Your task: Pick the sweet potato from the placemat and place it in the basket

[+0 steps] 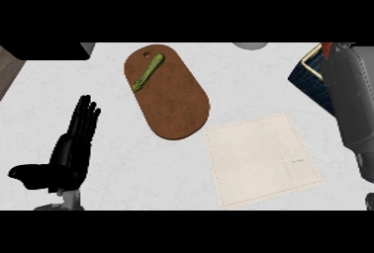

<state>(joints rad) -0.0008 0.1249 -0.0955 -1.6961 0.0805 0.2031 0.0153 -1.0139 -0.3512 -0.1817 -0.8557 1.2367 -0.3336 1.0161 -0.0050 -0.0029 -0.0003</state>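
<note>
My left hand (73, 143) rests at the lower left of the pale marbled counter (110, 163), fingers straight and pointing up, thumb out to the side, holding nothing. My right grey forearm (350, 104) runs up the right edge and reaches over the dark blue woven basket with a brass-coloured rim (306, 74) in the upper right corner. The right hand itself is hidden past the forearm, so I cannot tell whether it is released or clenched. I cannot see the sweet potato anywhere; the cream square cloth placemat (259, 160) at the lower centre-right lies bare. Just beside its upper left corner sits a brown oval wooden cutting board (171, 99), with a slim green vegetable (148, 72) lying aslant on its upper end
</note>
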